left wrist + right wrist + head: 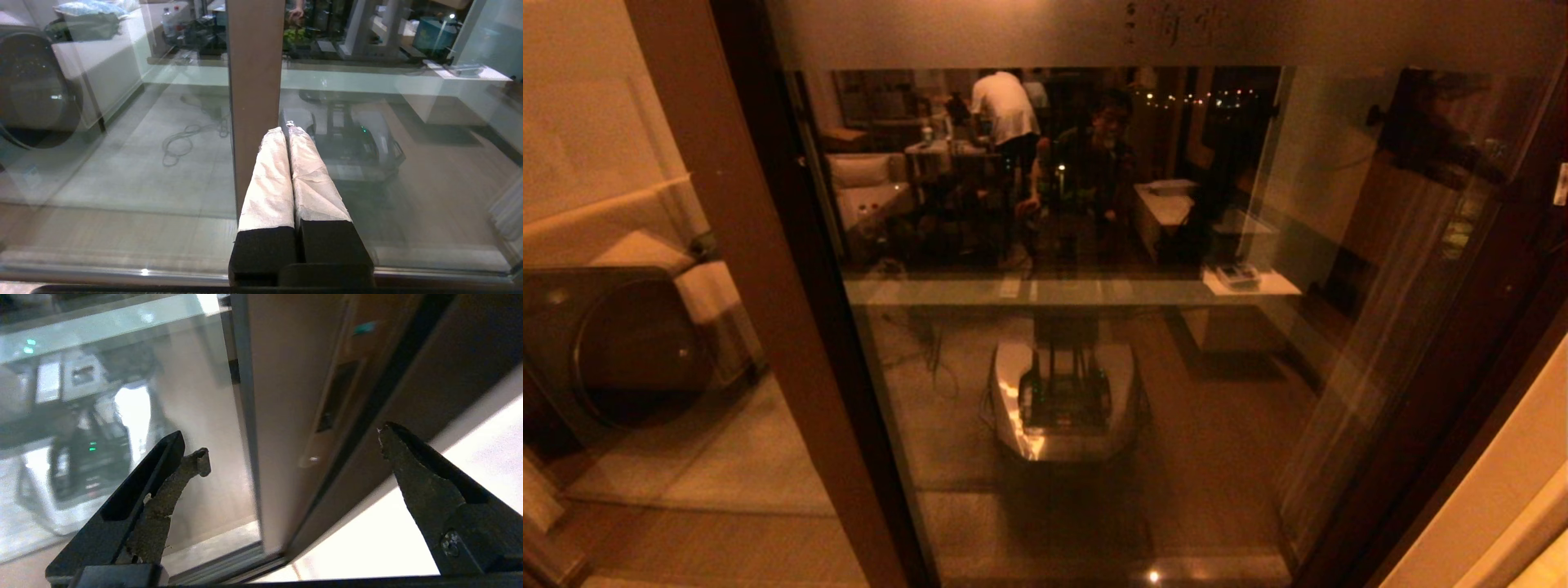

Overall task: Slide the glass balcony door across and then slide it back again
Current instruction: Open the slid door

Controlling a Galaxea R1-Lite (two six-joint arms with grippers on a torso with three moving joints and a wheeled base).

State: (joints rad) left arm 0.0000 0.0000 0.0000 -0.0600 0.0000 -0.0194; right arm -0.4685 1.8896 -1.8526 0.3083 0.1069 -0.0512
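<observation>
Right gripper (292,447) spread wide, astride glass balcony door (282,396) upright; handle plate (333,396) at one o'clock, untouched.

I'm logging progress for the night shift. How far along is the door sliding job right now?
Nothing looks done yet: the glass balcony door seems still closed against the right side of its frame. In hand: the right pincer is open, pointed at the recessed handle plate without touching it. The left pincer sits shut and idle. Both slides remain.
</observation>
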